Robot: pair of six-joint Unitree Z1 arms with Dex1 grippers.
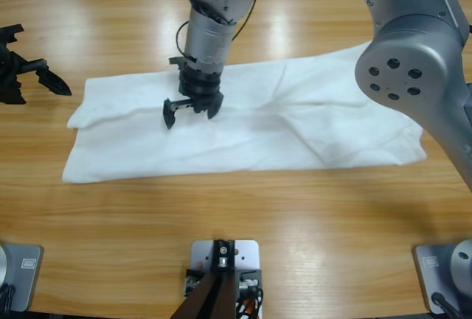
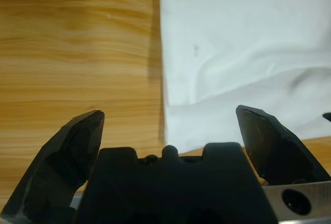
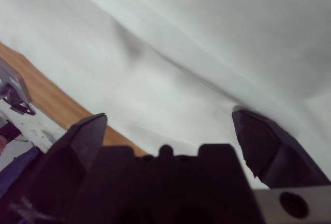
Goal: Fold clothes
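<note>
The right gripper (image 1: 190,109) hangs with jaws spread just over the white T-shirt (image 1: 295,124), which lies flat beneath it across the table (image 1: 295,216), while the left gripper (image 1: 37,77), also spread, waits beyond the shirt's edge over bare wood.

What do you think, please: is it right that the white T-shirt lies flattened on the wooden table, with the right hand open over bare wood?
Not quite. The right hand is open, but it is over the white T-shirt, not over bare wood: the right wrist view shows cloth beneath its jaws. The T-shirt does lie flattened on the wooden table.
</note>
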